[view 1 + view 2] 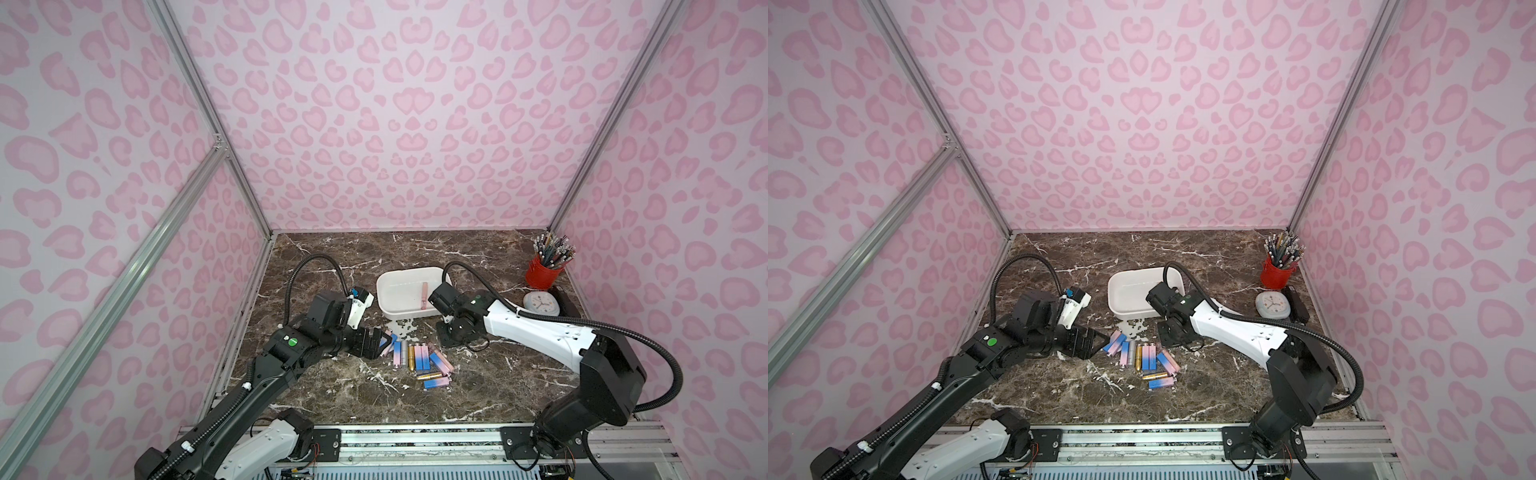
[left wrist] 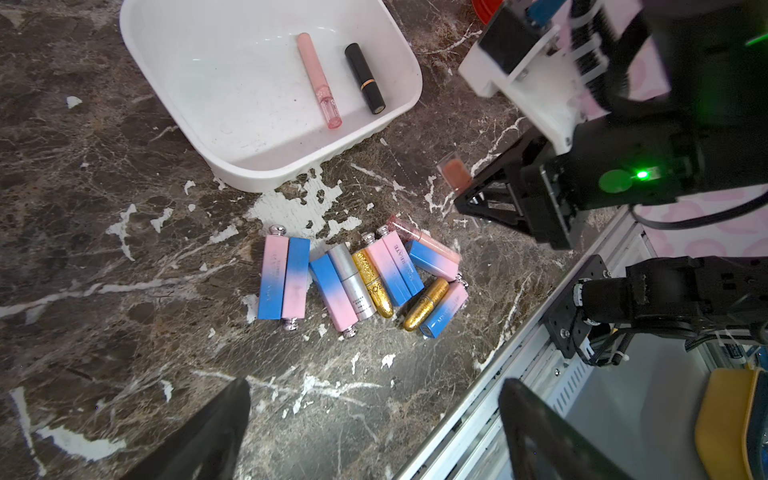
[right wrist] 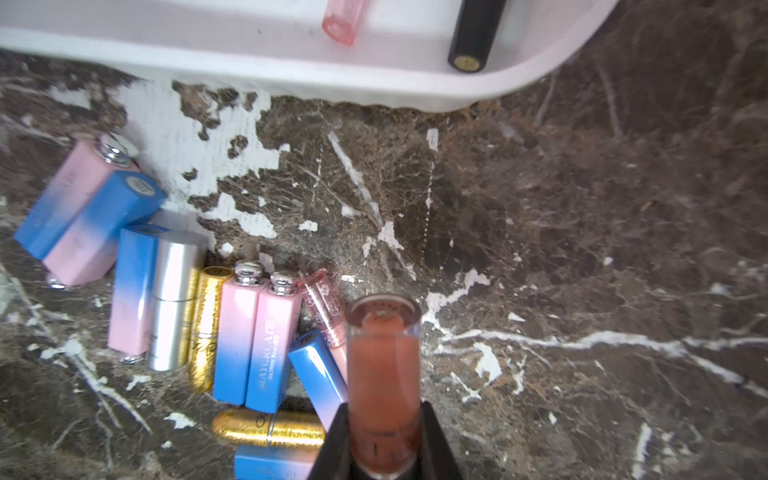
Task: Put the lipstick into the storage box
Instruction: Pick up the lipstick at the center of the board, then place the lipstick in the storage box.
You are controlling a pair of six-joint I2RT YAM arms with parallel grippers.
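The white storage box sits mid-table, and its rim shows in both wrist views. Inside it lie a pink gloss tube and a black lipstick. My right gripper is shut on a clear tube of orange-brown lipstick, just in front of the box's near right corner. A pile of several pink-blue, gold and silver lipsticks lies on the marble. My left gripper is open and empty at the pile's left end.
A red cup of pencils, a small white clock and a black object stand at the back right by the wall. A metal rail runs along the table's front edge. Pink patterned walls close in three sides.
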